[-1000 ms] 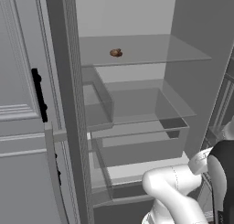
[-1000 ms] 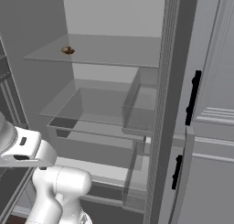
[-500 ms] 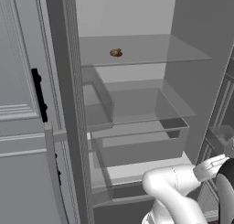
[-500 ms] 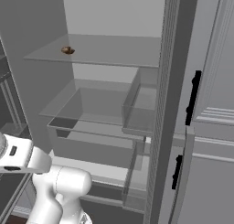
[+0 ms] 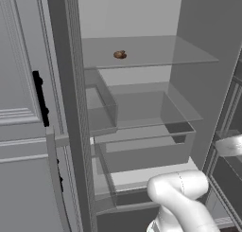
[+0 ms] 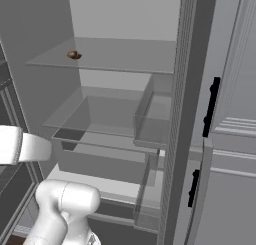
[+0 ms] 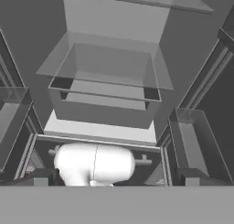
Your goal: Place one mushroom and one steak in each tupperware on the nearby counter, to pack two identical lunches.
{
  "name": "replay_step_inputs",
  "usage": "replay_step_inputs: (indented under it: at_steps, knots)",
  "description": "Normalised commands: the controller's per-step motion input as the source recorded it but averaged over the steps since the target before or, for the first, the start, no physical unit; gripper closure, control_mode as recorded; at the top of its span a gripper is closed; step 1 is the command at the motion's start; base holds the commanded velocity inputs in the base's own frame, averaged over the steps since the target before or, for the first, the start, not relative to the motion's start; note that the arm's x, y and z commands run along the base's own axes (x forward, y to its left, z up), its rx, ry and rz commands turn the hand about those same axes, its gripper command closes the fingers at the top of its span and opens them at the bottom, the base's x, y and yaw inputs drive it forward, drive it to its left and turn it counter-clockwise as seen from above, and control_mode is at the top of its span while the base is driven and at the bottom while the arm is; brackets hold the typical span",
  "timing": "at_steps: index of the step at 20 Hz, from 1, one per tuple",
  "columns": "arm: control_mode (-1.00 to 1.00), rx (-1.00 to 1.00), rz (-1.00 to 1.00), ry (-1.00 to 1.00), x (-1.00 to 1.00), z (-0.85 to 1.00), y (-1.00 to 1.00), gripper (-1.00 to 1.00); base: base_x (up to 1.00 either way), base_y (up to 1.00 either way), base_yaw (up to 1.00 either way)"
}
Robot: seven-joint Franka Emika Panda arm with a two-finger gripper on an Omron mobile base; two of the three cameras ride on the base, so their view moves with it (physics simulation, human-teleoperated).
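Arm in front of the open fridge, one mushroom (image 5: pixel 119 55) left on far upper shelf (image 5: pixel 156 53); jaw state indeterminable.

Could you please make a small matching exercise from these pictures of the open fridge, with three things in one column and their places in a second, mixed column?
Things:
1. mushroom
2. clear drawer
3. black handle

Places:
a. on the grey door panel, left of the open fridge in the left base view
b. on the top glass shelf
c. under the top glass shelf, in the middle of the fridge

Pairs: 1-b, 2-c, 3-a
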Motion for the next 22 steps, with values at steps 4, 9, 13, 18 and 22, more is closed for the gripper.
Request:
replay_step_inputs:
  at_steps: [4, 9, 13, 18, 22]
  knots:
    - [-1.00, 0.10, 0.00, -0.06, 1.00, 0.99, 0.00, -1.00, 0.00, 0.00, 0.00]
    - [-1.00, 0.10, 0.00, -0.03, 1.00, 0.64, 0.00, -1.00, 0.00, 0.00, 0.00]
    - [-1.00, 0.10, 0.01, -0.03, 1.00, 0.21, 0.00, -1.00, 0.00, 0.00, 0.00]
    - [-1.00, 0.00, -0.01, -0.06, 1.00, 0.03, 0.21, -1.00, 0.00, 0.00, 0.00]
    - [-1.00, 0.00, 0.00, -0.07, 1.00, -0.26, 0.47, -1.00, 0.00, 0.00, 0.00]
